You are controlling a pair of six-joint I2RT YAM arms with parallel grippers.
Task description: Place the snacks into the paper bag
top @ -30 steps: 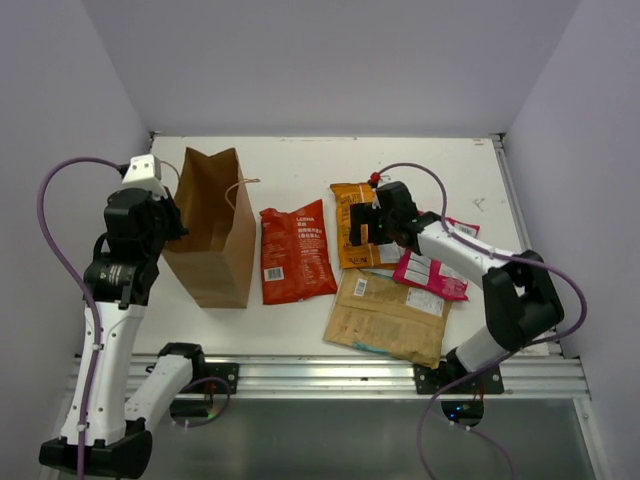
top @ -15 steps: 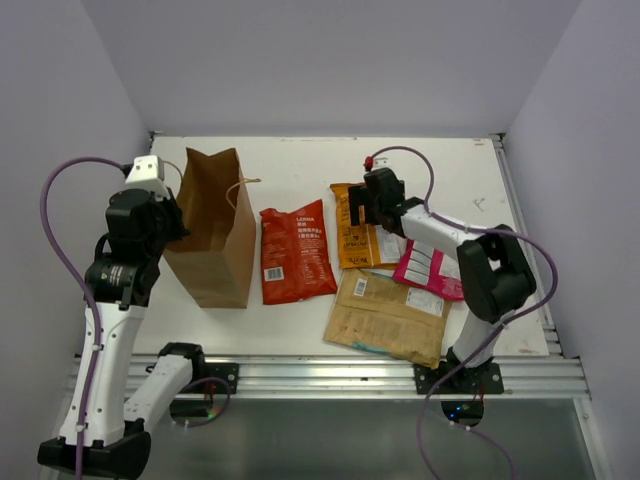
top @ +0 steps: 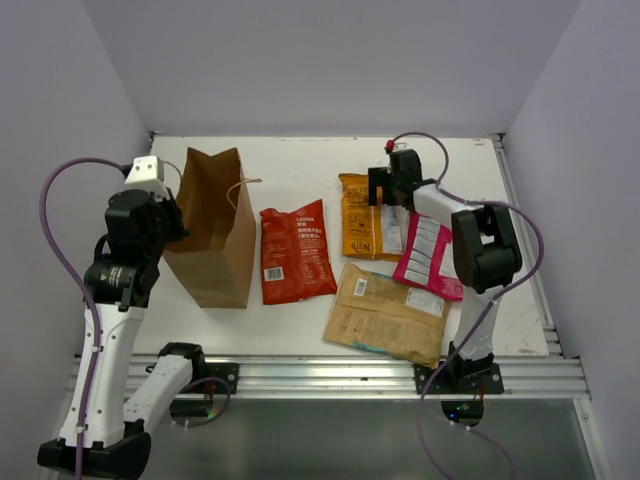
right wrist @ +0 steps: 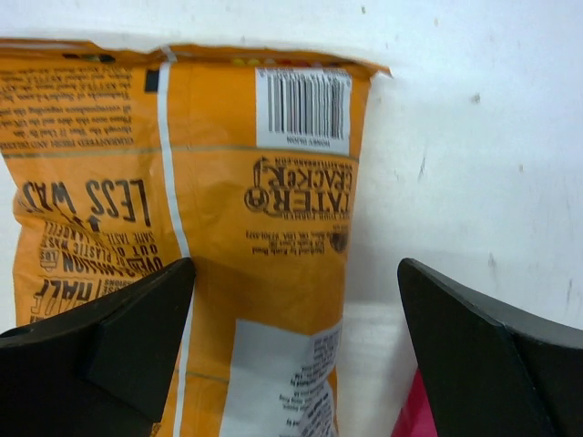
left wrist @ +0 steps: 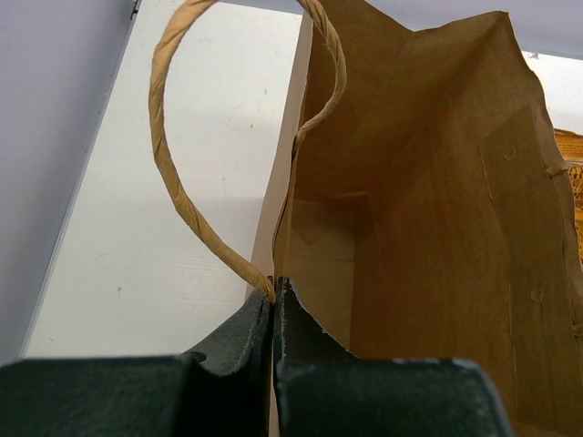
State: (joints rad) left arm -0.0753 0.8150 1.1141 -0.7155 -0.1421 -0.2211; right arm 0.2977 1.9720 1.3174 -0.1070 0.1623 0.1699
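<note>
The white table (top: 300, 172) fills the middle of the top view, with a few faint scuffs toward its upper right corner. At the left rests the brown paper bag (top: 212, 235). Just right of it the red packet (top: 297, 252) lies flat, apart from the bag. Right of centre lies the orange packet (top: 360, 212), barcode end toward the top of the frame. The magenta packet (top: 428, 258) lies against its right side. Below both, the larger tan packet (top: 388, 316) lies slanted, nearest the bottom edge.

Brown bag (top: 212, 232), red packet (top: 296, 252), orange packet (top: 360, 218), magenta-and-white packet (top: 428, 256)
</note>
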